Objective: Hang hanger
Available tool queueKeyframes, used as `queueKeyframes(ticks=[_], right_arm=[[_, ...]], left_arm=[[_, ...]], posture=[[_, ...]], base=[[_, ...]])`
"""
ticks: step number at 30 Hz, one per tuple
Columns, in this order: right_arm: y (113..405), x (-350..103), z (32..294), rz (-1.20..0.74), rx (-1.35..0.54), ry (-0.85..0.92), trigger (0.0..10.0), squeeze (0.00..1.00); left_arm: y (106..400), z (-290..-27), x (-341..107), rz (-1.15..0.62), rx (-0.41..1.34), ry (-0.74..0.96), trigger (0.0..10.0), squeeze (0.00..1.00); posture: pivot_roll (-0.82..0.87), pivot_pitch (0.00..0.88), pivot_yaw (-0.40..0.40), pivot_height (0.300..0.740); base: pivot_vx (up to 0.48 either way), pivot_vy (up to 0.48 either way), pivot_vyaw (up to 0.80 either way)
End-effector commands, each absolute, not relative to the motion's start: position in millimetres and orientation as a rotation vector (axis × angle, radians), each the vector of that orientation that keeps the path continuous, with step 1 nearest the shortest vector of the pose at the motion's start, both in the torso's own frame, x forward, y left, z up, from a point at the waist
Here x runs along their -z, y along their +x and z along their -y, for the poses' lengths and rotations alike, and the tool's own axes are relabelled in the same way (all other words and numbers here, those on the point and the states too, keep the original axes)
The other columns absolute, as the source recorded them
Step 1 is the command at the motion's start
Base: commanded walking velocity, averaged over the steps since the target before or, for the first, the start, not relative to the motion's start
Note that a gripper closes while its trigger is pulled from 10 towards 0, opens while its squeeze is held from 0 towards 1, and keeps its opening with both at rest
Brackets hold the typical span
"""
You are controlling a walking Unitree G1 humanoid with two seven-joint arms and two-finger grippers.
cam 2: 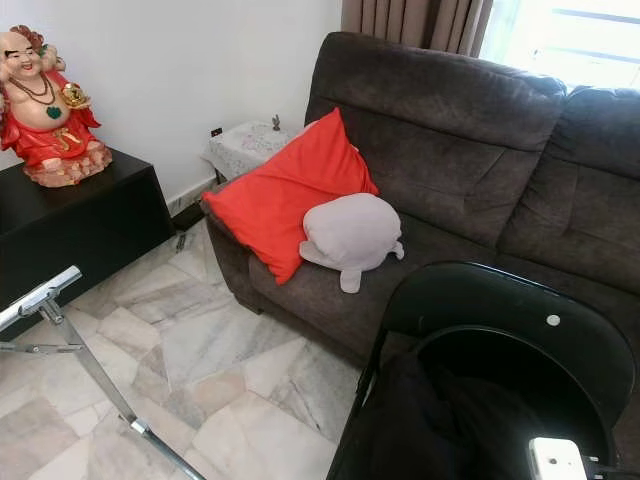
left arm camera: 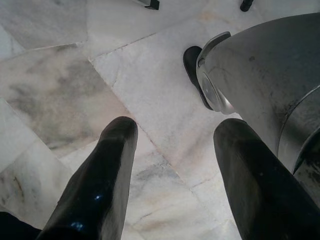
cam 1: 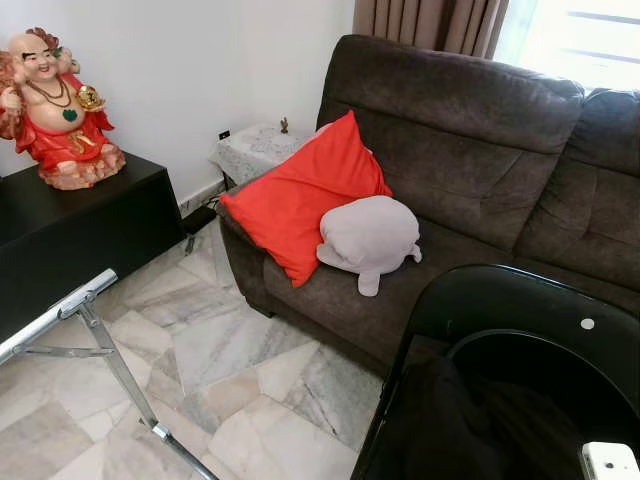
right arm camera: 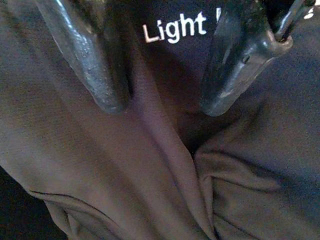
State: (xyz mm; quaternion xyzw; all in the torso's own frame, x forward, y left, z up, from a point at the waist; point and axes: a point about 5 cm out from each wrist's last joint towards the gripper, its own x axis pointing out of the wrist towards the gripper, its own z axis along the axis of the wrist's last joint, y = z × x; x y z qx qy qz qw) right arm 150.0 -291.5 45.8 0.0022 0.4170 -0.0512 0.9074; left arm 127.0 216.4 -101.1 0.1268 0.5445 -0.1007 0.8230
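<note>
- 2 cushions lie on the dark brown sofa (cam 1: 470, 170) in the left eye view: a red cushion (cam 1: 305, 195) leaning against the backrest and a grey plush pillow (cam 1: 368, 238) just beside it, touching its lower edge. A laughing red-robed figurine (cam 1: 52, 105) sits on a black cabinet (cam 1: 70, 225) by the white wall, and a small lace-covered side table (cam 1: 255, 150) stands between cabinet and sofa. A chrome metal frame (cam 1: 95, 340) stands on the marble floor (cam 1: 220, 370). A black folding chair (cam 1: 520, 330) stands nearest the camera with dark cloth draped on it.
- 1 white object (cam 2: 558, 460), cut off by the edge, shows beside the chair in the right eye view; otherwise the scene is the same.
- 2 black fingers of the left gripper (left arm camera: 175, 150) stand wide apart and empty in the left wrist view, pointing at the marble floor beside a silver metal pedal bin.
- 2 fingers of the right gripper (right arm camera: 165, 107) are spread apart in the right wrist view, their tips pressing on a dark garment (right arm camera: 125, 170) printed with the white word "Light". A thin black wire (right arm camera: 292, 20) crosses 1 finger; I cannot tell whether it belongs to a hanger, and no hanger can be made out.
</note>
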Motion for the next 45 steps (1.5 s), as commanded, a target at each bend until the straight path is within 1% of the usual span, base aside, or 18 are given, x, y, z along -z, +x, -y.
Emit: queueKeyframes(ticks=[1, 5, 9, 10, 11, 12, 13, 15, 41, 45], right_arm=[[147, -46, 300, -0.878, 0.18, 0.0, 10.0, 0.0], [146, -45, 300, -0.886, 0.184, 0.004, 10.0, 0.0], [146, -40, 294, -0.904, 0.154, 0.014, 10.0, 0.0], [147, -39, 291, -0.905, 0.148, 0.017, 6.3, 0.0], [147, -39, 291, -0.905, 0.147, 0.017, 6.3, 0.0], [148, -38, 290, -0.907, 0.141, 0.017, 2.5, 0.0], [148, -38, 289, -0.908, 0.136, 0.016, 0.3, 0.0], [149, -37, 287, -0.907, 0.129, 0.017, 0.0, 0.0], [155, -38, 280, -0.881, 0.111, 0.018, 0.0, 0.0], [162, -44, 277, -0.818, 0.11, 0.021, 0.0, 0.0]], left_arm=[[125, -220, 101, -1.179, 0.218, 0.287, 10.0, 0.0], [125, -220, 101, -1.179, 0.219, 0.287, 10.0, 0.0], [126, -220, 101, -1.178, 0.219, 0.287, 10.0, 0.0], [126, -220, 101, -1.178, 0.219, 0.287, 10.0, 0.0], [126, -220, 101, -1.178, 0.219, 0.287, 10.0, 0.0], [126, -220, 101, -1.179, 0.219, 0.287, 10.0, 0.0], [126, -220, 101, -1.179, 0.219, 0.286, 10.0, 0.0], [126, -221, 101, -1.18, 0.219, 0.286, 10.0, 0.0], [125, -220, 101, -1.182, 0.224, 0.284, 10.0, 0.0], [125, -221, 101, -1.182, 0.225, 0.285, 10.0, 0.0]], posture=[[0.01, 0.0, 0.025, 0.74], [0.01, 0.0, 0.026, 0.74], [0.01, 0.0, 0.026, 0.74], [0.01, 0.0, 0.026, 0.74], [0.01, 0.0, 0.026, 0.74], [0.01, 0.0, 0.026, 0.74], [0.01, 0.0, 0.026, 0.74], [0.01, 0.0, 0.026, 0.74], [0.02, 0.0, 0.026, 0.74], [0.01, 0.0, 0.026, 0.74]], base=[[0.0, 0.0, 0.0], [0.0, 0.0, 0.0], [0.0, 0.0, 0.0], [0.0, 0.0, 0.0], [0.0, 0.0, 0.0], [0.0, 0.0, 0.0], [0.0, 0.0, 0.0], [0.0, 0.0, 0.0], [0.0, 0.0, 0.0], [0.0, 0.0, 0.0]])
